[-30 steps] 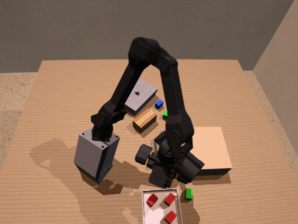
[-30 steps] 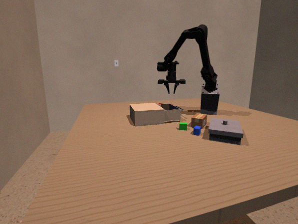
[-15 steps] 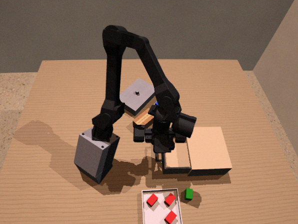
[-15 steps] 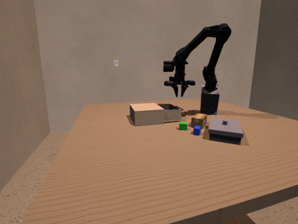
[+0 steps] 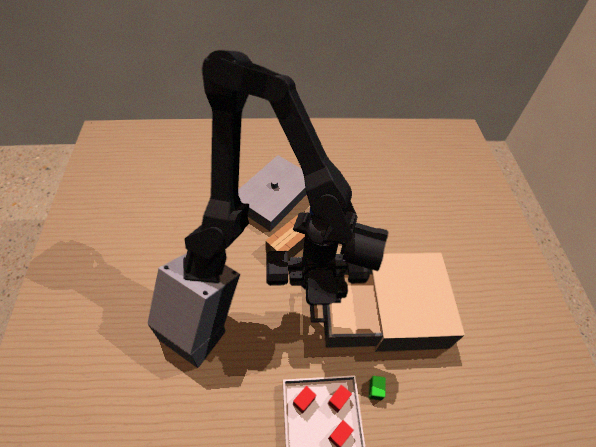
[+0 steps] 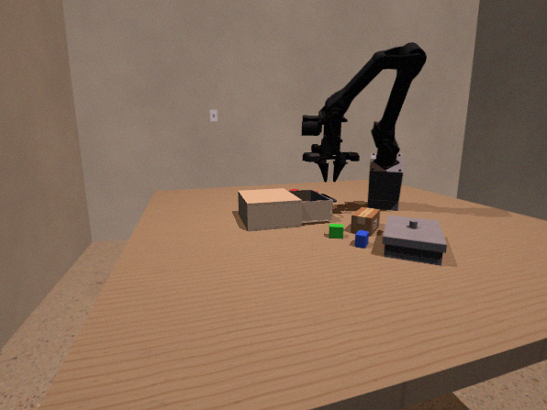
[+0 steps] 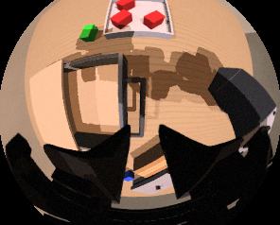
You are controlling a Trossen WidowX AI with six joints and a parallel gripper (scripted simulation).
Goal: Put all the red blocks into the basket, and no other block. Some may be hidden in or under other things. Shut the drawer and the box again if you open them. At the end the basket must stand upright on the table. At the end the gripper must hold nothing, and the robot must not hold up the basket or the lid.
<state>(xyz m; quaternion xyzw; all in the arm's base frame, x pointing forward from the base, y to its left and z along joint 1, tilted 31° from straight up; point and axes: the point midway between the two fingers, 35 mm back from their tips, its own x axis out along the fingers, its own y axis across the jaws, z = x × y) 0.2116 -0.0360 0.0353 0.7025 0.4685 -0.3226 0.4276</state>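
Note:
My gripper (image 6: pixel 329 182) (image 7: pixel 145 128) is open and empty, pointing down in the air above the handle side of the drawer. Three red blocks (image 5: pixel 304 399) (image 7: pixel 121 19) lie in the white basket (image 5: pixel 285 419) (image 7: pixel 138 34), which stands upright at the bottom of the top view. The drawer (image 5: pixel 354 340) (image 6: pixel 317 212) (image 7: pixel 122 95) is pulled out of its cabinet (image 5: pixel 420 294) (image 6: pixel 271 210) (image 7: pixel 46 104); no block shows in its visible part. The grey lid (image 5: pixel 272 194) (image 6: pixel 413 238) (image 7: pixel 153 185) lies on the dark box (image 6: pixel 413 254), whose inside is hidden.
A green block (image 5: pixel 378 388) (image 7: pixel 89 33) lies beside the basket. Another green block (image 6: pixel 336 231) and a blue block (image 6: pixel 362 238) (image 7: pixel 129 176) lie near the small cardboard box (image 5: pixel 285 238) (image 6: pixel 365 221) (image 7: pixel 148 165). The drawer handle (image 5: pixel 317 314) (image 7: pixel 143 109) sticks out towards the robot base.

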